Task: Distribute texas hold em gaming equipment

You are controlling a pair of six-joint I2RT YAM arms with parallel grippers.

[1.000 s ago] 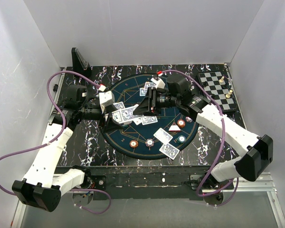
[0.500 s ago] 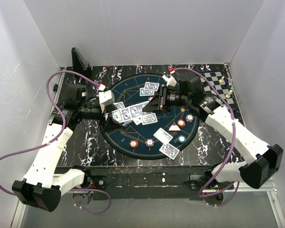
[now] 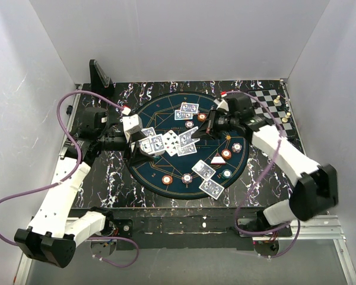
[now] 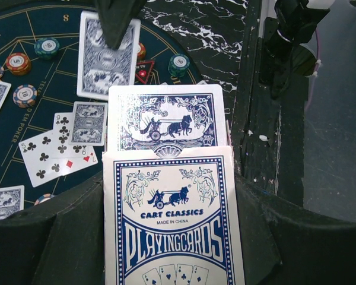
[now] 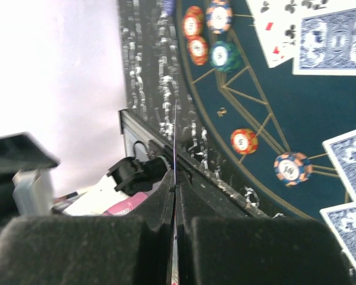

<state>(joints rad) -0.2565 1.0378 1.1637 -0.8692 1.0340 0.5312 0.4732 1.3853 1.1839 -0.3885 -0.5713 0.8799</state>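
Note:
My left gripper [image 4: 166,199] is shut on a white-and-blue playing-card box [image 4: 172,225], with a blue-backed card [image 4: 163,119] sticking out of its open end; in the top view it [image 3: 140,145] hovers over the mat's left edge. My right gripper [image 5: 175,196] is shut on one blue-backed card [image 5: 174,136], seen edge-on; in the top view it [image 3: 196,132] holds that card [image 3: 187,138] above the mat's middle. Face-up and face-down cards [image 3: 169,141] lie below. Striped chips [image 3: 167,179] and a red-white triangle marker [image 3: 218,160] lie on the near half.
The round dark-blue mat [image 3: 166,113] covers the middle of the marbled black table. Two cards [image 3: 188,110] lie at its far side and two cards [image 3: 207,178] near its front. A chessboard [image 3: 273,110] with small pieces sits at the far right. A black stand [image 3: 99,74] is at the far left.
My right gripper has drawn back to the right, away from the left gripper's box, with one card pinched in it. The left arm has barely moved.

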